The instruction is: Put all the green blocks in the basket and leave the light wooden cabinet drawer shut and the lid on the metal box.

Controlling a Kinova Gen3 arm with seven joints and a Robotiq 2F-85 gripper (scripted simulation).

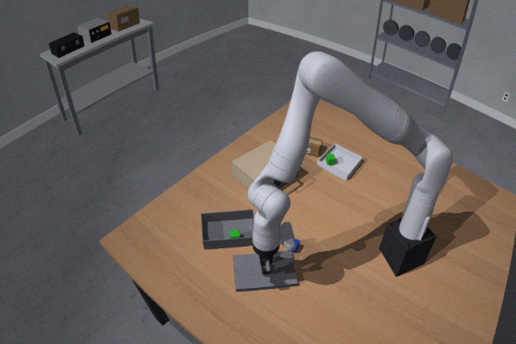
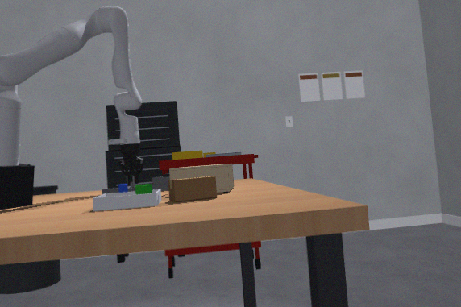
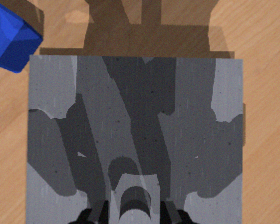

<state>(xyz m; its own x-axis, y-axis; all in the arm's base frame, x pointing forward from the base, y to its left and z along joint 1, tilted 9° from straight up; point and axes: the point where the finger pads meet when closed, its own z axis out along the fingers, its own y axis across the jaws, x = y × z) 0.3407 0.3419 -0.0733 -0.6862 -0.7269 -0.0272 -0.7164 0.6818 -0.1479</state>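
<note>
Gripper point(image 1: 266, 271) point(image 2: 131, 184) point(image 3: 135, 214) approx. vert., pointing down w/ tips over lid point(image 1: 245, 274) point(image 2: 110, 191) point(image 3: 191, 150).

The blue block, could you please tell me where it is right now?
In the top view, the blue block sits on the table just beyond the right-hand far corner of the grey lid.
</note>
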